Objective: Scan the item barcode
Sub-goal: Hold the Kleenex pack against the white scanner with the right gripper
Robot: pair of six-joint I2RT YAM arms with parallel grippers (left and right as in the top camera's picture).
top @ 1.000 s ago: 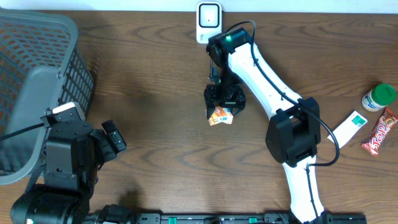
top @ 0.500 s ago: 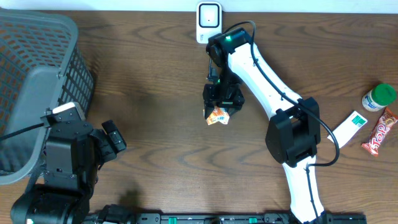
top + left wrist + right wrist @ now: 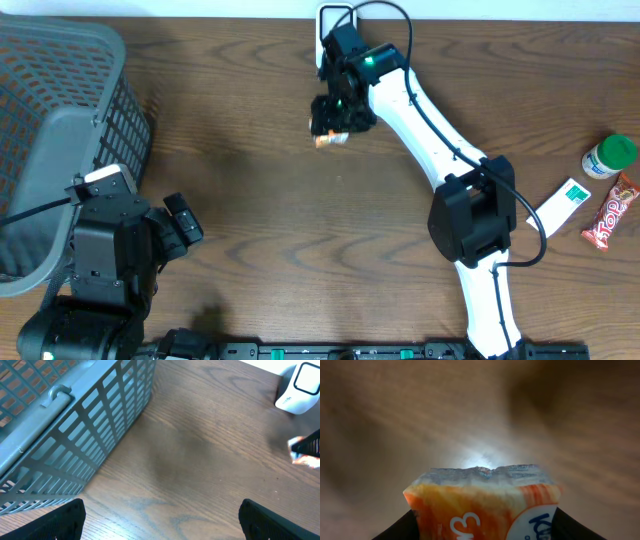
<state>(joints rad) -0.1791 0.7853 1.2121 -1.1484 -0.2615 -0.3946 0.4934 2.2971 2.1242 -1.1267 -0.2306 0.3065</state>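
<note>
My right gripper (image 3: 332, 122) is shut on an orange and white packet (image 3: 330, 139), held above the table just below and left of the white barcode scanner (image 3: 337, 20) at the far edge. In the right wrist view the packet (image 3: 482, 505) fills the space between the two black fingers (image 3: 397, 527), its crimped top edge pointing away. The barcode does not show. My left gripper (image 3: 160, 525) rests at the near left with its jaws wide apart over bare wood. The scanner (image 3: 300, 387) and the packet (image 3: 305, 460) show at the right edge of the left wrist view.
A grey mesh basket (image 3: 55, 130) with a solid handle stands at the left. At the far right lie a green-capped bottle (image 3: 608, 156), a white and green box (image 3: 560, 203) and a red candy bar (image 3: 611, 211).
My right arm has carried the packet level over the table, away from me and slightly to the left, toward the scanner. The left arm has not moved.
</note>
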